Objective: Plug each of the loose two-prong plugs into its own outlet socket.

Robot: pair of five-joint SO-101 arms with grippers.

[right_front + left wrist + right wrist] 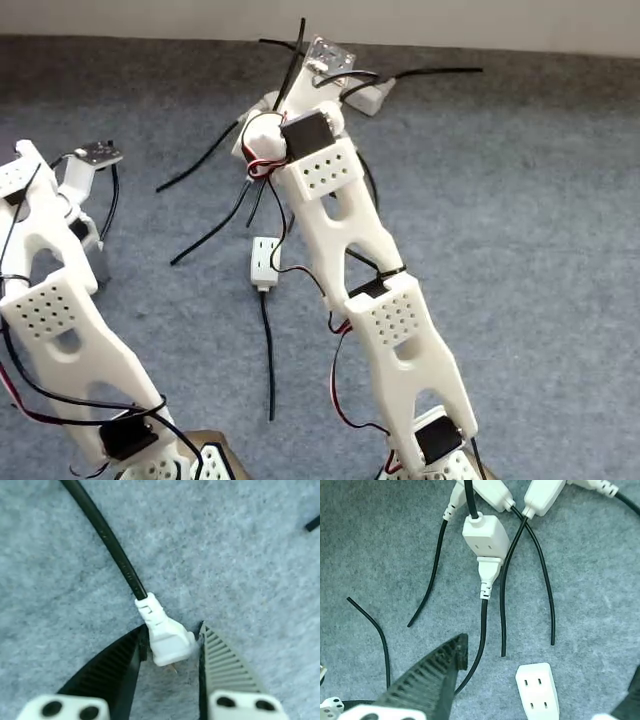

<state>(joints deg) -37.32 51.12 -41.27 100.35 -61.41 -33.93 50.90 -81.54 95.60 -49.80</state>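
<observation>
Open around the plug's sides, the left gripper (172,632) leaves the prongs free, likely for pushing into a socket (536,692). That socket lies on the carpet (600,605) under the right gripper (547,667), spread wide, probably ready to steady it. A far socket (485,535) already carries its plug

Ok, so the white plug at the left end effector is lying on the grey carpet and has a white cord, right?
Not quite: the cord is black, not white. The left wrist view shows the white plug lying on the grey carpet at the left end effector, with the black cord running off from its back end.
</observation>
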